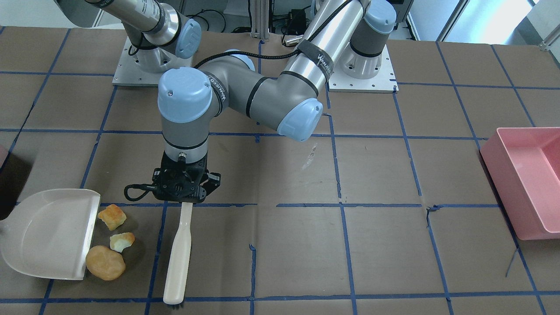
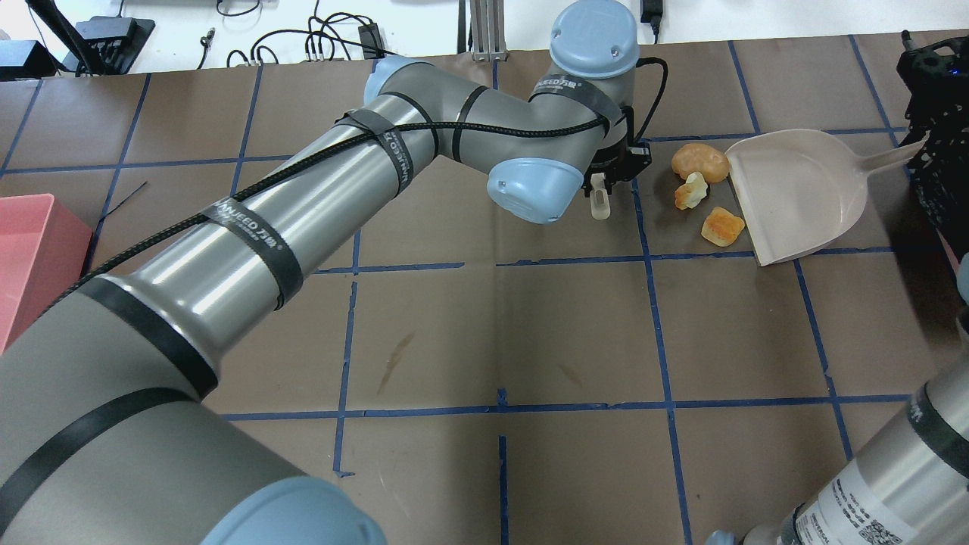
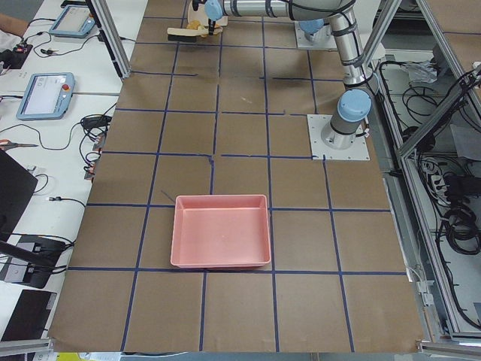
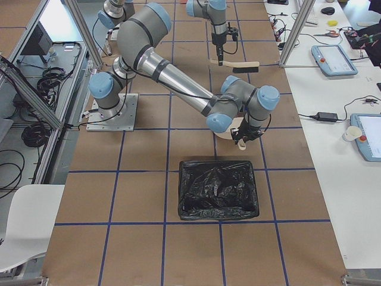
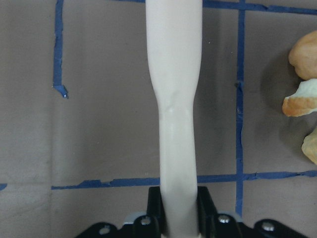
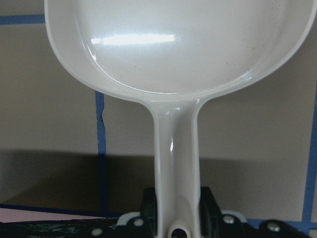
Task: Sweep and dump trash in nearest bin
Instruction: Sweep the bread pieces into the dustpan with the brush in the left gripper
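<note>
The trash lies at the mouth of a cream dustpan (image 1: 48, 232): a tan potato-like lump (image 1: 105, 262) and two bread chunks (image 1: 112, 216) (image 1: 122, 241). It also shows overhead, the lump (image 2: 700, 159) and the chunks (image 2: 691, 191) (image 2: 721, 225). My left gripper (image 1: 186, 197) is shut on the handle of a cream brush (image 1: 179, 253), which lies beside the trash and apart from it. My right gripper (image 6: 176, 198) is shut on the dustpan's handle (image 6: 173, 148). A thin pink sliver of the bin (image 6: 39, 213) shows low in the right wrist view.
A large pink tub (image 1: 525, 183) stands at the far end of the table on my left. A container lined with a black bag (image 4: 219, 189) stands close to my right gripper. Blue tape lines grid the brown tabletop.
</note>
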You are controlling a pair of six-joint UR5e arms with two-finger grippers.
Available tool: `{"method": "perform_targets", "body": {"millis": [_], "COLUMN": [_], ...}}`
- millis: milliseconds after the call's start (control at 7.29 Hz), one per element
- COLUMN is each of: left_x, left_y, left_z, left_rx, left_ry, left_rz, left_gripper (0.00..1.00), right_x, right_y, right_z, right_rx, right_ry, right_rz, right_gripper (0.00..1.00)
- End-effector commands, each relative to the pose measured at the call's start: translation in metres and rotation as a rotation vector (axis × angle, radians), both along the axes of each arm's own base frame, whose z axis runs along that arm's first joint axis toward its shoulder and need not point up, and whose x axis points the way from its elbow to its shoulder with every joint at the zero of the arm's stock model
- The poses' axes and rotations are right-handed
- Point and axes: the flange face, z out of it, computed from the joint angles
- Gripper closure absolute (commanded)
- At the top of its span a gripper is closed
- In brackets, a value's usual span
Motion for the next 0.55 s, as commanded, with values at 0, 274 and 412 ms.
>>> {"method": "perform_targets", "body": {"millis": [0,274,412], "left_x": [-0.047,-0.057,-0.059], "left_y": [0.012,0.021,0.020], "left_z": [-0.034,-0.050,-0.046], "left_rx": [0.013,0.032,0.024], "left_ry": [-0.012,-0.025,-0.020], "left_rz": [-0.067,-0.087,-0.090], "left_gripper": [0.99,0.99,0.99], "right_x": [0.003,0.004,0.004], "right_y": [-0.002,-0.002,-0.002], "right_z": [-0.006,-0.007,-0.009], "right_rx": [-0.003,-0.002,0.001], "right_ry": [-0.023,-0.024,-0.025], "right_rz": [-0.007,-0.007,-0.007], "right_gripper": [1.00,1.00,1.00]}}
